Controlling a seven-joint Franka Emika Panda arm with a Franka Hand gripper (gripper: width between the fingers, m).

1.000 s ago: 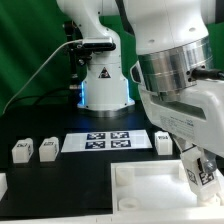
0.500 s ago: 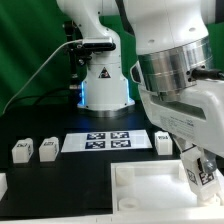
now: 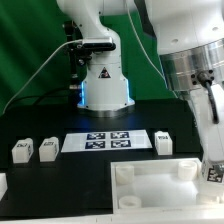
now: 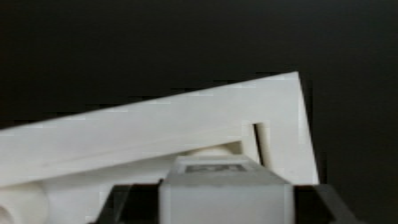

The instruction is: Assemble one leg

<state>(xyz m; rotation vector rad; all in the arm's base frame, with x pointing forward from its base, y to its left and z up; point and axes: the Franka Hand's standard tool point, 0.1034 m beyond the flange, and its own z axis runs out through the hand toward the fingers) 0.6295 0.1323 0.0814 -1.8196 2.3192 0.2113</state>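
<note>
- Exterior view: pinching the leg [image 3: 214,175] between the jaws of the gripper [image 3: 212,166], by the look of it, near the desk's front edge on the exterior view's right.
- Holding that leg upright in the tray's front corner on the exterior view's right.
- Judging the job as partway: one leg picked up and brought to the tray, not yet fully fitted; being screwed into its corner, more turning probably remaining.
- Finding nothing loose inside the tray, lying along the desk's front edge: only its own raised corners, as far as visible.
- Leaving a loose leg [image 3: 21,151] and its neighbour [image 3: 45,149] side by side toward the desk's edge on the exterior view's left.
- Leaving a third loose leg [image 3: 164,143] just beside the end of the marker board [image 3: 110,142], around mid-desk.
- Wrist view: looking past the leg, seemingly being clamped between the jaws, its marker facing the camera.
- Showing one corner of the tray beyond it against the dark desk, with nothing lying on the visible part.
</note>
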